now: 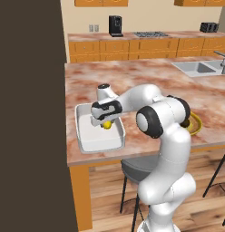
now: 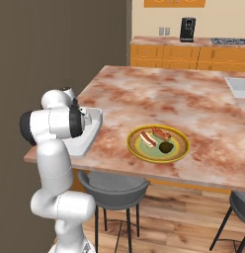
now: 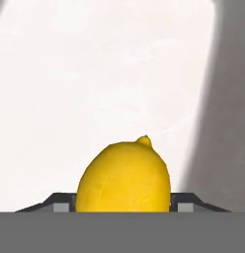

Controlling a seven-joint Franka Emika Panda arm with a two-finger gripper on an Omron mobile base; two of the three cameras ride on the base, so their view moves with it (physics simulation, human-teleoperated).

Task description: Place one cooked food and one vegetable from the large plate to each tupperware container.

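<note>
Big marble island counter (image 1: 146, 81) runs across the room, w/ orange cabinets (image 1: 132, 47) along the far wall, a black coffee maker (image 1: 115, 26) on top of them, cooktop (image 1: 151, 34) just right of it. Sink (image 1: 198, 68) set into the counter's far right end. Dark tall panel (image 1: 28, 113) fills the left side. Grey stool (image 2: 112, 185) tucked under the counter's near edge.

Arm's bent over the counter's near-left corner, hand down inside the tupperware container (image 1: 87, 138) — deep white tub, sitting right at the near edge. Gripper (image 1: 106, 123) points down into it, low over the white floor, toward the tub's right side, about midway along.

Between the fingers: a yellow lemon-shaped item (image 3: 123, 177), small nub on top. In the hand view a dark fingertip (image 3: 186, 201) sits at each flank of it, so jaws are round the yellow piece, pads at its sides. Whether they're actually pressing or a hair off it — can't tell from here. Also can't tell if it's resting on the tub floor.

Large plate (image 2: 181, 153) sits well right of the tub, near the front edge, mustard rim, green centre. On it: a hot dog in a bun (image 2: 147, 140), a reddish strip of food (image 2: 162, 133) beside that, and a dark round lump (image 2: 167, 147) on the near-right part.
</note>
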